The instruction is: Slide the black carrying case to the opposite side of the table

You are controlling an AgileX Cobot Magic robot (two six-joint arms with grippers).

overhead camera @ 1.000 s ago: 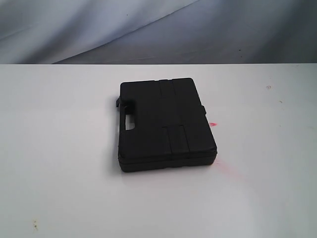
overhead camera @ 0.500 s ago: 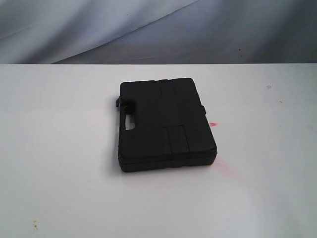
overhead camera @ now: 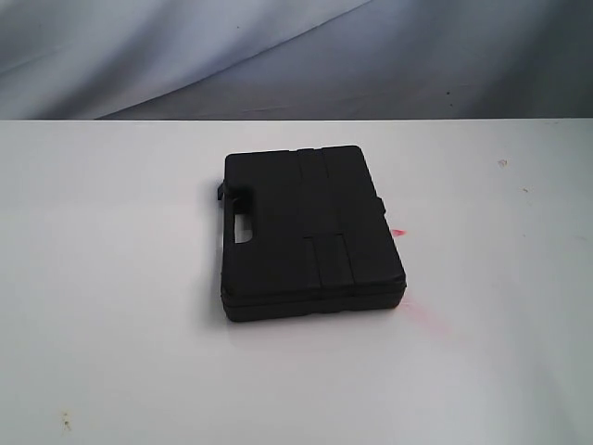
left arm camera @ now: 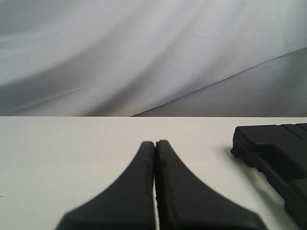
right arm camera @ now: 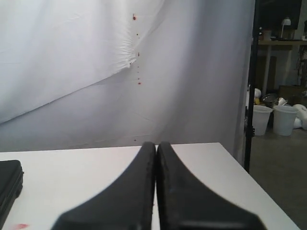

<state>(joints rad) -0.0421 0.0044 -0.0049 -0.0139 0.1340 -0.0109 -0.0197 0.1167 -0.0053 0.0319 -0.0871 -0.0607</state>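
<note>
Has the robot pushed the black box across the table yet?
Not yet. Nothing looks done: the case lies flat near the middle of the table. Nothing is in hand: the left gripper and right gripper are shut, empty, clear of it. The whole slide is left.

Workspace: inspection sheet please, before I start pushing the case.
Surface: white table, flat, with a red smear beside the case and a few tiny dark specks.
Job's things: black case lying flat and closed near the middle, handle cut-out on its left edge in the exterior view.
Clutter: nothing seen.
Grippers: left gripper and right gripper both shut, empty, apart from the case; neither shows in the exterior view.
Cables: nothing seen.
Surroundings: pale cloth backdrop behind the table; a black pole and white buckets past its edge in the right wrist view.
</note>
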